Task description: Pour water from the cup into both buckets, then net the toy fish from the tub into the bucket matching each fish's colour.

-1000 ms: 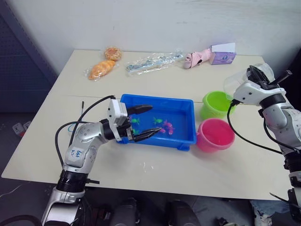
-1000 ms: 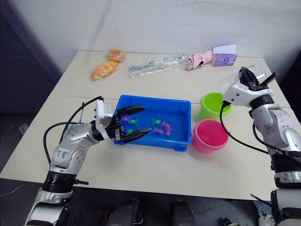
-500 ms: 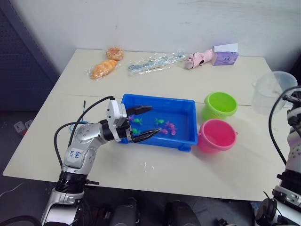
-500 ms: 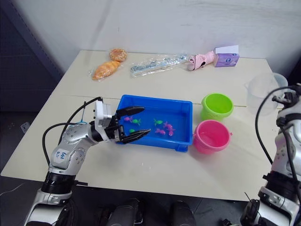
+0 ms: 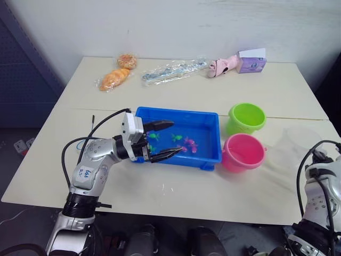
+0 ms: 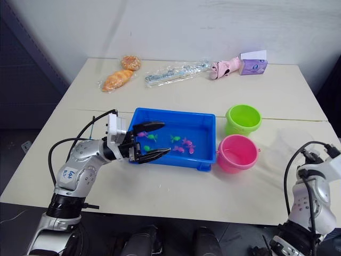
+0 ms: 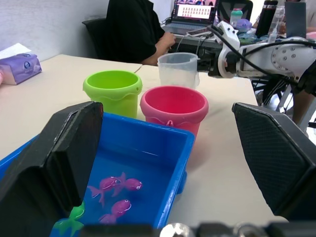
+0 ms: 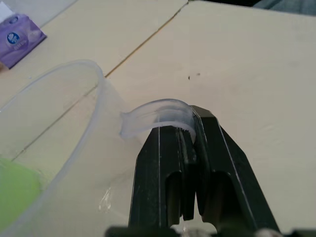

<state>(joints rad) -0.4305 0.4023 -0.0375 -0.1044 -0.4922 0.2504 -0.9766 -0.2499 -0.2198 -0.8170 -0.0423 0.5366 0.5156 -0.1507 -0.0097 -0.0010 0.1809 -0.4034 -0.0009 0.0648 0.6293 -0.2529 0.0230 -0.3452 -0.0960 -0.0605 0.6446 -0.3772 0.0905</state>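
My left end effector (image 5: 162,140) hovered with its two black, textured fingers spread wide and nothing between them, over the left end of the tub (image 5: 213,124), a shallow rectangular bright blue plastic tray with a rolled rim that sat near the middle of the tabletop (image 5: 176,98). Blue handwriting marked my left forearm, but I could not read it. In the tub lay the toy fish (image 5: 190,144), tiny moulded plastic pieces, some green and some pink-magenta. Just beside the tub's right end stood the two round, thick-rimmed plastic buckets: the lime green bucket (image 5: 246,118) toward the back and the pink bucket (image 5: 243,152) toward the front, close against each other. My right end effector (image 8: 190,148) was clenched on the curved handle of the cup (image 7: 177,69), a clear, colourless plastic cup with a pouring lip, which stood upright near the right edge of the tabletop, beyond the buckets. Along the back edge lay two orange-brown baked pieces, one round and one long, in clear wrap (image 5: 118,72), a crinkled clear plastic bag (image 5: 173,69), a soft pink toy (image 5: 224,65) and a purple tissue pack (image 5: 251,61) with a small round logo too small to read. In the left wrist view a person in black (image 7: 136,29) sat at a laptop (image 7: 192,12) behind the tabletop.
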